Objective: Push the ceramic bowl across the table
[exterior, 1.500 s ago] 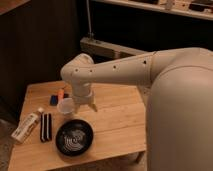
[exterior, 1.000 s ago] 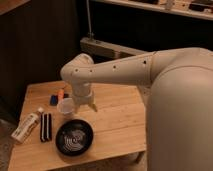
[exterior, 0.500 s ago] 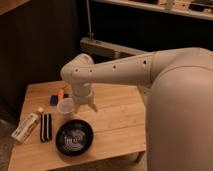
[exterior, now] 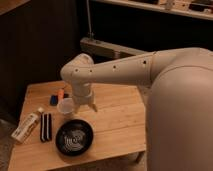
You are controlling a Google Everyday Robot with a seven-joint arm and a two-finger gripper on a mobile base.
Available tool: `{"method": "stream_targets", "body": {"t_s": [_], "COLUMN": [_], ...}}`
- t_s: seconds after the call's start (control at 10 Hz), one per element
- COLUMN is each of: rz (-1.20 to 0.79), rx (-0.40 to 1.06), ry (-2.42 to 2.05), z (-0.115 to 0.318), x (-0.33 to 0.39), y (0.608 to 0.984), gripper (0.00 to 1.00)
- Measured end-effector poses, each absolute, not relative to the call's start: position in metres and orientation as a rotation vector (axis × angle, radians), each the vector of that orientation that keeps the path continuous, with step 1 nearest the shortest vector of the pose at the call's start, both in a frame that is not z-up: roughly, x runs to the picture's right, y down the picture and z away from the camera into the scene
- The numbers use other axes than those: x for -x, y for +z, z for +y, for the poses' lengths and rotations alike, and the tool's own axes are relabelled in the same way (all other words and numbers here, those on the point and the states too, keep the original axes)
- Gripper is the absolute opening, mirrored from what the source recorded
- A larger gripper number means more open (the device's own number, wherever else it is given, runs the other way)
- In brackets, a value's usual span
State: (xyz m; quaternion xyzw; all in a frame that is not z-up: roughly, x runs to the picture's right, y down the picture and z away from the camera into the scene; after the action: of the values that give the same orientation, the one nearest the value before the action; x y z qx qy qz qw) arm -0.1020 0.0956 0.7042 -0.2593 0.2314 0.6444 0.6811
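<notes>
Wide, empty pincer (exterior: 87, 109) hangs just far of ceramic bowl (exterior: 74, 137) on desk (exterior: 122, 117). Bowl prob heavy, stiff, chippable, slides ok; push at rim, no grip.

The light is warm and yellow, and it seems to come from above. The table (exterior: 120, 115) is one of the brightest things, and its wood looks golden. The big white arm (exterior: 120, 72) is bright on top and darker along its under side. The gripper (exterior: 87, 106) hangs over the middle of the table, just behind the ceramic bowl (exterior: 74, 137), and it looks shaded lower down. The bowl is very dark, but its white rings show up well. The far side of the room is almost black, so I can hardly tell what is there. A shelf (exterior: 150, 7) far away catches a little light.
</notes>
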Motion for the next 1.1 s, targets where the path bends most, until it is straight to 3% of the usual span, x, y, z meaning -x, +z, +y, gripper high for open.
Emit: {"method": "stream_targets", "body": {"t_s": [0.5, 1.1], "rz": [0.519, 0.356], "rx": [0.584, 0.752], "ry": [1.443, 1.351], "z": [0.096, 0.109], "x": [0.102, 0.149], "y": [0.704, 0.685], "gripper": [0.65, 0.61]}}
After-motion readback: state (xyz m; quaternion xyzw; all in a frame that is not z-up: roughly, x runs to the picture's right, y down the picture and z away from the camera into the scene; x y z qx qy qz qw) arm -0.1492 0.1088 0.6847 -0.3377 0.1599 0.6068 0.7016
